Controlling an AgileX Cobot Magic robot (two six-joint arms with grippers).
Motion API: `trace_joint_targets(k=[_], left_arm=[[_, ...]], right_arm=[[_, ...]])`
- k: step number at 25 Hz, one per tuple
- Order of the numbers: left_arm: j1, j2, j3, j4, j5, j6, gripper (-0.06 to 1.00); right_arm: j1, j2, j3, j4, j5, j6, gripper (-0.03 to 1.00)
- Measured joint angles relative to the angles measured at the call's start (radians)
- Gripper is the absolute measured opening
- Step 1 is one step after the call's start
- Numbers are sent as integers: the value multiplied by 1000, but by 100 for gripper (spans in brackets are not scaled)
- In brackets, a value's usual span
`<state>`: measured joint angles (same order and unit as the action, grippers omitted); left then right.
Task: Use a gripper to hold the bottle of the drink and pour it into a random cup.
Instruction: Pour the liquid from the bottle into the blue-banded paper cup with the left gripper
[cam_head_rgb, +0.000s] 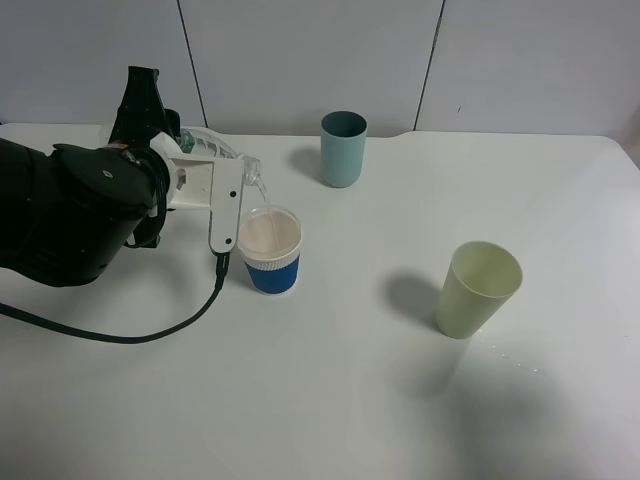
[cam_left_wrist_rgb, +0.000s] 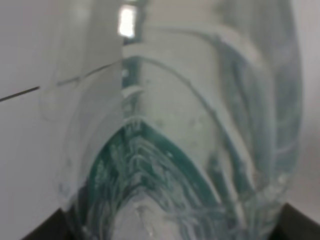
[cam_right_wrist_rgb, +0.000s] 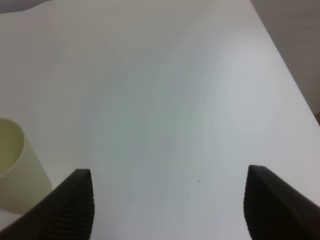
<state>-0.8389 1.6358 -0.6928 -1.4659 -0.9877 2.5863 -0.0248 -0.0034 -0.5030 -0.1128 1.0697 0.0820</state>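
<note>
Cup under bottle, ext view only

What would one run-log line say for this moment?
phase: pouring | left gripper: shut on bottle | stream: into blue cup | right gripper: open, empty

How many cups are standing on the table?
3. The blue paper cup stands under the tilted bottle, the teal cup at the back middle, and the pale green cup toward the right front. None seems hidden.

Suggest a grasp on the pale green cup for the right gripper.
Probably pinch the pale green cup across its upper wall, level, from the right arm's side. It stands upright, alone, tapering downward, so the wider top shouldn't slip through.
</note>
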Motion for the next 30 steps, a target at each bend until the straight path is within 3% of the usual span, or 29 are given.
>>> trace_joint_targets(k=[30], left_arm=[[0,0,0,0,-8,11,51]], right_arm=[[0,0,0,0,0,0,63]])
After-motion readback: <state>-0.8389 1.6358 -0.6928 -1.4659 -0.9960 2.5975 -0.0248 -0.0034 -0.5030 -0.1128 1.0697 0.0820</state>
